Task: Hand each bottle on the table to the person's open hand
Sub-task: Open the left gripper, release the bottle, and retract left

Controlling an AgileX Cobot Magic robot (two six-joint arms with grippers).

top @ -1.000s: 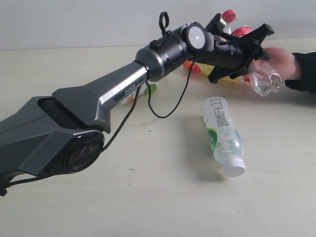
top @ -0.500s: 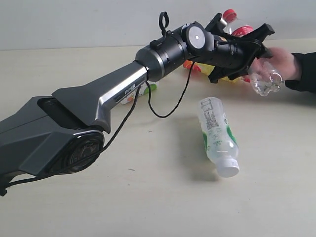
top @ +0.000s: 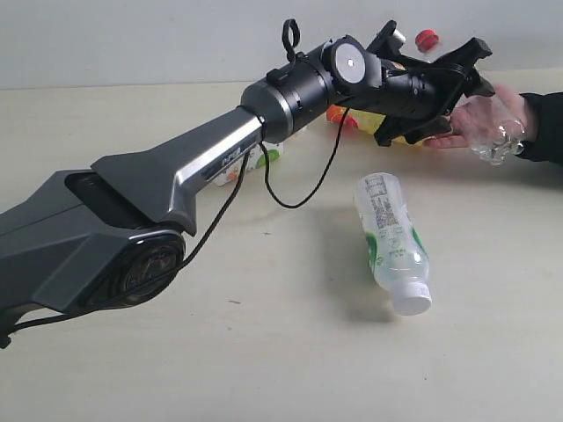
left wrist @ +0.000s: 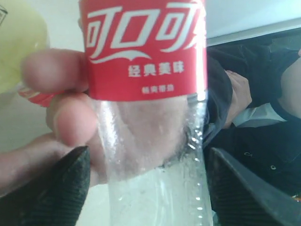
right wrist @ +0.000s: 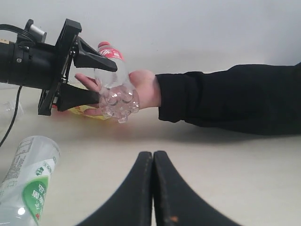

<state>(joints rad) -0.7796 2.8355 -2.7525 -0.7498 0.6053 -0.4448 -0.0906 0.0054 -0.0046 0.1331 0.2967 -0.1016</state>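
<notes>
Pale beige table (top: 264,352) with faint grain is filling most of the exterior view, and a plain grey-white wall (top: 132,44) is closing it off at the back. The left arm is reaching across toward the right side, with a black cable (top: 290,198) hanging in a loop under its wrist. The left gripper (top: 457,92) is standing wide. In its wrist view the two pads are flanking the clear bottle (left wrist: 150,141) with a thin gap showing on each side, so they are not gripping it. The clear bottle, with its red label, is lying in the person's hand (top: 479,114), base nearer the wrist, with fingers (left wrist: 56,122) stretched out. A black sleeve (right wrist: 225,99) is coming in from the right edge, low over the table. The yellow bottle (right wrist: 89,112) is lying on the table under the hand and gripper, mostly hidden. The green-white bottle (top: 391,237) is lying on its side mid-table, well apart from the hand, white cap pointing toward the exterior camera and casting a soft shadow (top: 352,303). Another small bottle (top: 268,158) is peeking out behind the left forearm, too covered to read. The right gripper (right wrist: 153,188) is sitting well above the table with its fingers pressed together and holding nothing, facing the hand.
</notes>
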